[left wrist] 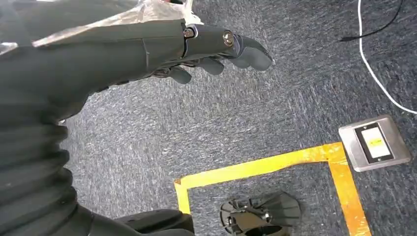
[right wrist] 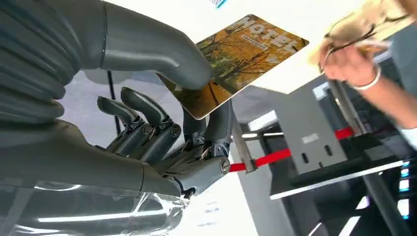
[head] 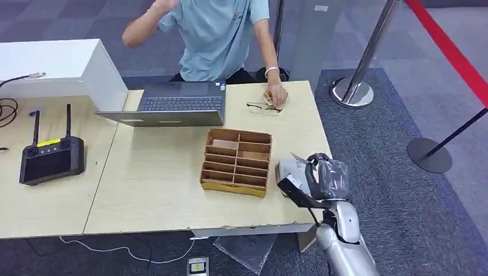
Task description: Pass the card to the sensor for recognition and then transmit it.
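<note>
My right hand (right wrist: 162, 128) has the hotel key card (right wrist: 241, 59) pinched between the thick thumb on its printed face and two fingers underneath, the other fingers curled loosely beside them. I read that edge grip as deliberate: most of the card sticks out past the fingers, free to lay over a reader.

From the head view the same hand (head: 313, 178) sits at the table's near right corner, right over a small pale box (head: 286, 170) that I take to be the sensor, just beside the cardboard divider tray (head: 236, 162). There the card is hard to make out behind my fingers; the right wrist view gives the orange artwork and lettering. Farther out, a person's hand (head: 276, 95) rests by a pair of glasses (head: 263, 108) next to the laptop (head: 178, 104).

My left hand (left wrist: 211, 54) hangs over grey carpet by yellow floor tape (left wrist: 275, 164), fingers loosely apart, holding nothing.
</note>
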{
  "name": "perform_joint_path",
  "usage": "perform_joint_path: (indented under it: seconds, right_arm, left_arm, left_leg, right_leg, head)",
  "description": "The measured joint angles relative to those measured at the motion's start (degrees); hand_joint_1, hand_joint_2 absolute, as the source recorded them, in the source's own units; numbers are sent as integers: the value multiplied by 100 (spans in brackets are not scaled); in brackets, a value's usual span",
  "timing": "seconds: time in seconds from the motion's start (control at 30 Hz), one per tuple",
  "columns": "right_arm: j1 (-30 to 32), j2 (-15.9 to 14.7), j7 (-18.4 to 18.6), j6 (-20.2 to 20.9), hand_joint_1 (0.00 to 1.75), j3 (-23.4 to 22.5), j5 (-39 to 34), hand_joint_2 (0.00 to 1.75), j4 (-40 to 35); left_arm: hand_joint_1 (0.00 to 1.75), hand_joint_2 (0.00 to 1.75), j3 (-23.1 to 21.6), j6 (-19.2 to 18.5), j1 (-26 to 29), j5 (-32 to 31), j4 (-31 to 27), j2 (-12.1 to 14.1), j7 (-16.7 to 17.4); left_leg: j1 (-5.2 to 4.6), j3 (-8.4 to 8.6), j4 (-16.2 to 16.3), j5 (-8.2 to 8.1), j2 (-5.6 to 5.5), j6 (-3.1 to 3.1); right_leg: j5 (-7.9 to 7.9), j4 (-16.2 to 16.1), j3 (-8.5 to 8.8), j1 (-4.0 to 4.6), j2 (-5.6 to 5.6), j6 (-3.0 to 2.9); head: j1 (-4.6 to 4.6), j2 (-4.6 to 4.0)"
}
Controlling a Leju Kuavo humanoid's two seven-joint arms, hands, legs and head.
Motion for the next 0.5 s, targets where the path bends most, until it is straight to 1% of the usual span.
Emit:
perform_joint_path:
  seconds: [0.17,0.27,0.5]
  right_arm:
    - [-17,35,57,0,175,-139,-9,175,111]
    - [-12,74,-42,0,175,-240,-75,175,234]
    - [-8,131,26,2,175,-262,-112,175,479]
  left_arm:
    - [0,175,0,2,0,37,0,0,-9]
    - [0,175,0,0,0,63,0,-2,26]
    - [0,175,0,4,-1,90,0,-2,22]
  left_leg:
    - [0,-1,0,0,-1,0]
    - [0,-2,0,0,0,0]
    - [0,-1,0,0,0,0]
  right_leg:
    - [0,0,-1,0,0,0]
    - [0,0,-1,0,0,0]
    - [0,0,-1,0,0,0]
  head:
    - [0,-2]
    - [2,0]
    - [0,0]
